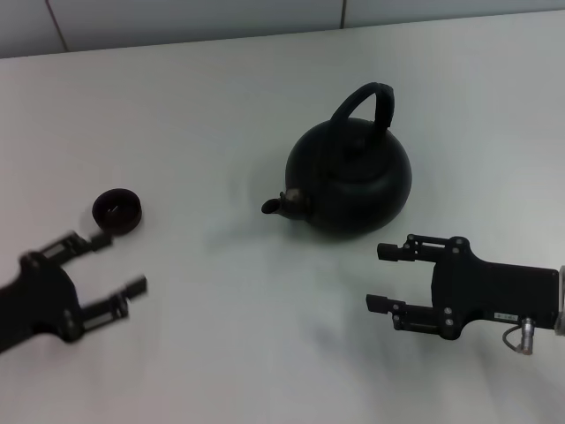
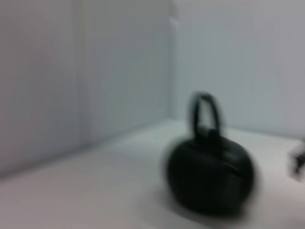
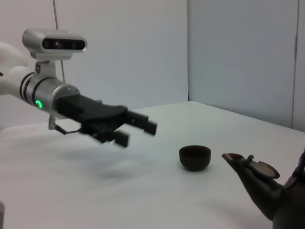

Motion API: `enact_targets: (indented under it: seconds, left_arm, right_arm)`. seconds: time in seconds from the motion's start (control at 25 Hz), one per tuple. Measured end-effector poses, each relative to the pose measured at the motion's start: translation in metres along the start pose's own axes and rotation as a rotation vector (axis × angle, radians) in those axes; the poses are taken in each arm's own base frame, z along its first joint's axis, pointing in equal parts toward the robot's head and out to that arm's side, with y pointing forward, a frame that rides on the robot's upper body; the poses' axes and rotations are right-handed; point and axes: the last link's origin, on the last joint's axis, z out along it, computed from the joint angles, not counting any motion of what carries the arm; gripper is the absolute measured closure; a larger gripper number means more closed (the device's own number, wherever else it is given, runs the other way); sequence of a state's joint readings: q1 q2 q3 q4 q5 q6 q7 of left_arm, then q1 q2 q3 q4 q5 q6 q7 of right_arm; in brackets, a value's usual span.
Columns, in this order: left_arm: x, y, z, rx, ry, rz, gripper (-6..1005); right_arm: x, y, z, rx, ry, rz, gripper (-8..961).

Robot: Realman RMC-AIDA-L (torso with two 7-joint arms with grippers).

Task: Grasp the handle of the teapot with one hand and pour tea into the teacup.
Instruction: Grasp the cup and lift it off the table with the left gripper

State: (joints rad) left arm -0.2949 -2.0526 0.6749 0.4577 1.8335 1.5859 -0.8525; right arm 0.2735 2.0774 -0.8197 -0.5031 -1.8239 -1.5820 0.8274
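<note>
From the head view, the teapot [image 1: 350, 179] sits on the white table [image 1: 221, 336] toward the far edge, a little right of the middle, lid on, its spout [image 1: 272, 205] pointing toward the left edge and its handle [image 1: 364, 103] arching upright over the body. What is inside it cannot be seen. The teacup [image 1: 117, 210] stands well apart from it, nearer the left edge; its inside looks dark, and whether it holds anything I cannot tell. The left gripper [image 1: 119, 265] reaches in from the near left corner, fingers apart and holding nothing, with the cup just beyond its farther fingertip. The right gripper [image 1: 385, 277] comes in level from the right edge, fingers apart and empty, with the teapot just beyond it, not touching.

The left wrist view is blurred; it shows the teapot [image 2: 209, 174] standing upright on the table, handle [image 2: 206, 112] up.

From the right wrist view, the left gripper [image 3: 138, 131] hangs above the tabletop with fingers spread, short of the teacup [image 3: 195, 157], which stands between it and the teapot's spout [image 3: 248, 167].
</note>
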Motion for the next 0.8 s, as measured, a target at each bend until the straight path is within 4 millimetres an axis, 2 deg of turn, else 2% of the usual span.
enact_targets:
  seconds: [0.08, 0.24, 0.28, 0.56, 0.8]
  left_arm:
    - [0.002, -0.006, -0.003, 0.087, 0.049, -0.001, 198]
    - [0.002, -0.01, -0.005, 0.139, 0.078, 0.001, 197]
    - [0.001, -0.019, -0.01, 0.253, 0.122, 0.007, 197]
    - [0.0, -0.023, -0.008, 0.271, 0.11, 0.021, 197]
    - [-0.016, -0.026, 0.002, 0.266, -0.024, 0.036, 197]
  right_arm:
    - [0.0, 0.001, 0.001, -0.003, -0.002, 0.001, 289]
    - [0.0, 0.001, 0.0, -0.005, -0.006, 0.002, 289]
    - [-0.001, 0.002, 0.0, -0.007, -0.011, 0.002, 289]
    - [-0.002, 0.001, 0.0, -0.009, -0.013, 0.002, 289]
    - [-0.002, 0.001, 0.0, -0.007, -0.014, 0.004, 290]
